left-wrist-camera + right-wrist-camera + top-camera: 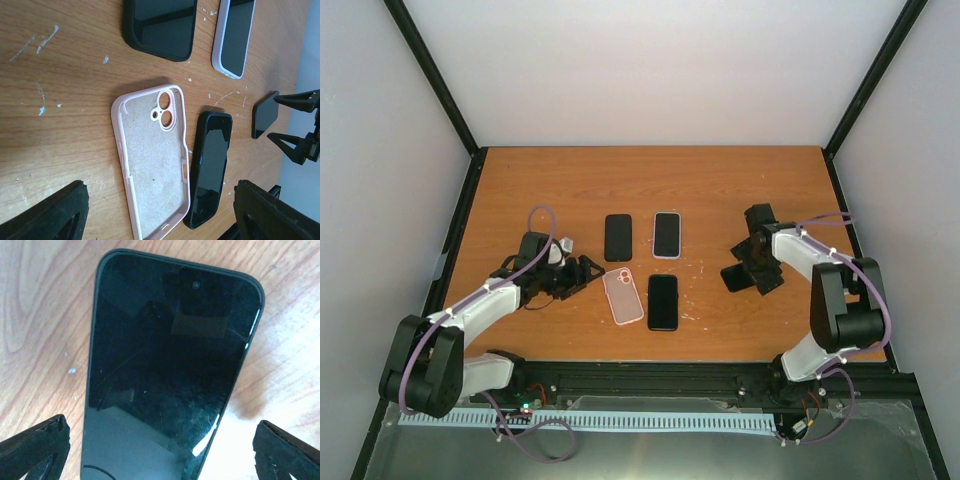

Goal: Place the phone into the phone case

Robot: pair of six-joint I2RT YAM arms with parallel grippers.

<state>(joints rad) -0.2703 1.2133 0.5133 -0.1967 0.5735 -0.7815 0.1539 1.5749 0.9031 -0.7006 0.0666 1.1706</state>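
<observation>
Worktop (720, 180) seen from above, with both wrist views.

**Left pincer** (592, 272): spread wide and holding nothing, low over the worktop left of centre. It faces the empty pink phone case (152, 170).

**Phone case:** lies open side up in the middle of the worktop, toward the near edge, with its camera cut-out pointing to the far edge.

**Right pincer** (750, 270): also wide and empty, its fingers straddling the phone (170, 370). The phone sits screen up toward the right edge, well apart from the case.

**Other items:** a second black phone (663, 301) lies just beside the case on its right. A black handset (618, 237) and a white-cased handset (666, 235) lie farther back.

**Probable hazards:**
- The phone is thin and glossy and lies flat, so fingers closing on its edges may slip off, or push it across the wood instead of lifting it.
- The case is light and nothing holds it, so it would likely skid or tip if the phone is pressed in while the left pincer is not bracing it.
- The second black phone is close enough to the case to be knocked.
- The phone may be brought in with its camera end reversed.
</observation>
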